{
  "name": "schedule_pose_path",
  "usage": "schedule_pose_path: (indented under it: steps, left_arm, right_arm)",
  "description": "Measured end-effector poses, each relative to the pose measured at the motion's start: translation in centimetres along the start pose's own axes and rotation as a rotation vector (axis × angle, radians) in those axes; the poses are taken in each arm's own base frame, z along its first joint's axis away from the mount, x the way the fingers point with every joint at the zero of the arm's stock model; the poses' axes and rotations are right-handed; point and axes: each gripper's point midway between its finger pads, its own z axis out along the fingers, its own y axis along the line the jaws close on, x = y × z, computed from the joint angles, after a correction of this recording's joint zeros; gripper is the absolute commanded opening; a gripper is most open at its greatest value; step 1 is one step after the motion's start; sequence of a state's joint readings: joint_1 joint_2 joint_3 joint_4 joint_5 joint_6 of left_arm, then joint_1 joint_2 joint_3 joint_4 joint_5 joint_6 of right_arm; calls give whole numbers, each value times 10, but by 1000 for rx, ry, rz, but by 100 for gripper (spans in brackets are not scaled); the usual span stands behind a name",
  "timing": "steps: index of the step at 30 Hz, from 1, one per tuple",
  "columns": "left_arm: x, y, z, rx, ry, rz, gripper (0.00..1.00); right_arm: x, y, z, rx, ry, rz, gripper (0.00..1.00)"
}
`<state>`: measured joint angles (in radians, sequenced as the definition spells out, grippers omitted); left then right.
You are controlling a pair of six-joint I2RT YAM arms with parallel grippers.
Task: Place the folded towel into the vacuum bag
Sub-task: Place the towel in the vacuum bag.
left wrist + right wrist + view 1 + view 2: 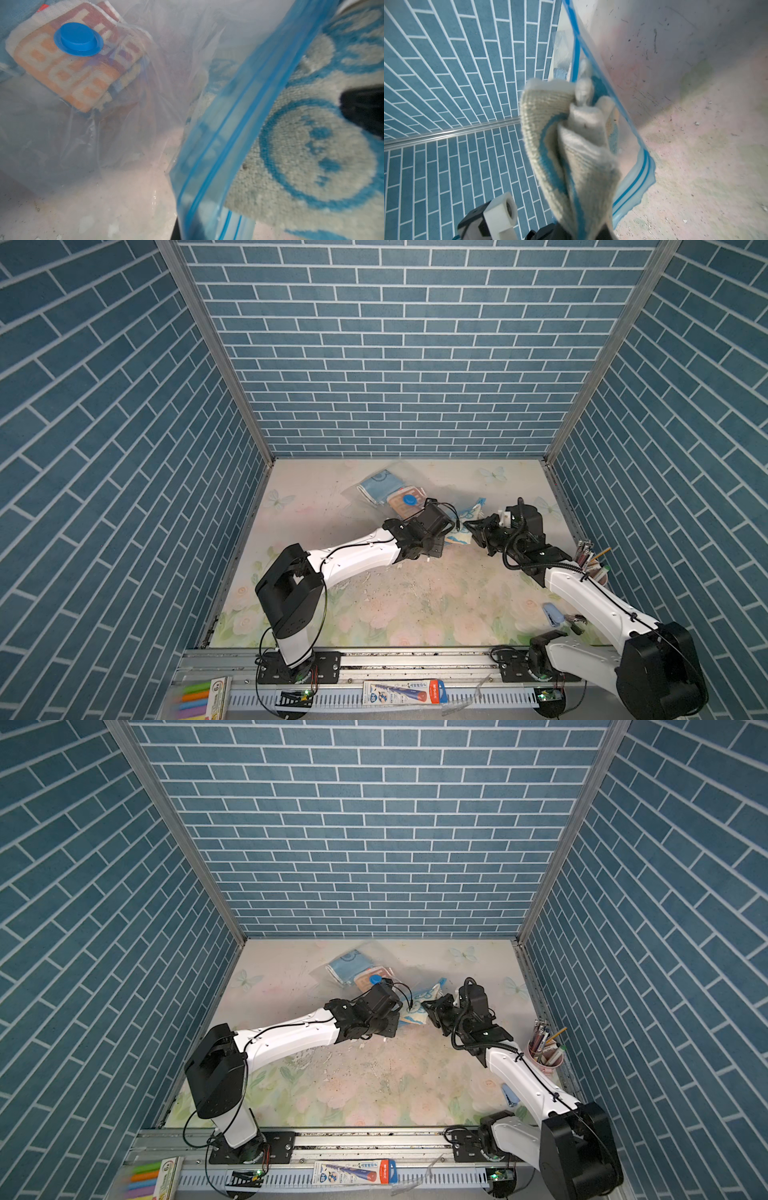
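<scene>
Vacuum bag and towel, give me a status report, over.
Left jaws shut on vacuum bag zip edge. Right jaws shut on towel, its front just inside the mouth. Orange towel already inside, farther in, not blocking.

desk: floral-printed, scuffed in the middle, enclosed by blue brick-patterned walls.
vacuum bag: clear, laid toward the back of the desk; folded cloths are seen inside, under a round blue valve cap.
folded towel: cream with blue pattern, found between the two claws, just beside the bag.
left claw: closed, largely hidden under its wrist, at the towel's left end.
right claw: closed on the towel's right end.
pen cup: stood at the desk's right edge, well apart.
</scene>
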<state>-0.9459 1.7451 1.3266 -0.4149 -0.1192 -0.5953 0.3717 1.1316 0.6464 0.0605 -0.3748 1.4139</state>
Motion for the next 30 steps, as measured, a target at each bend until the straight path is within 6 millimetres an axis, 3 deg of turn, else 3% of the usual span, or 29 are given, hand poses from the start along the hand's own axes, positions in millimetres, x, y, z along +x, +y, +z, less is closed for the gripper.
schedule_pose_path:
  steps: [12,18,24,30]
  left_arm:
    - [0,-1,-2,-12,-5,6,0]
    - [3,-2,-3,-16,3,16,0]
    - [-1,0,-9,-24,-13,15,0]
    - [-5,1,-16,-24,-25,15,0]
  right_arm:
    - [-2,-12,29,70,-68,23,0]
    - [1,-1,48,65,-69,-2,0]
    - [5,16,51,41,-74,-26,0]
    - [10,13,54,52,-65,-31,0]
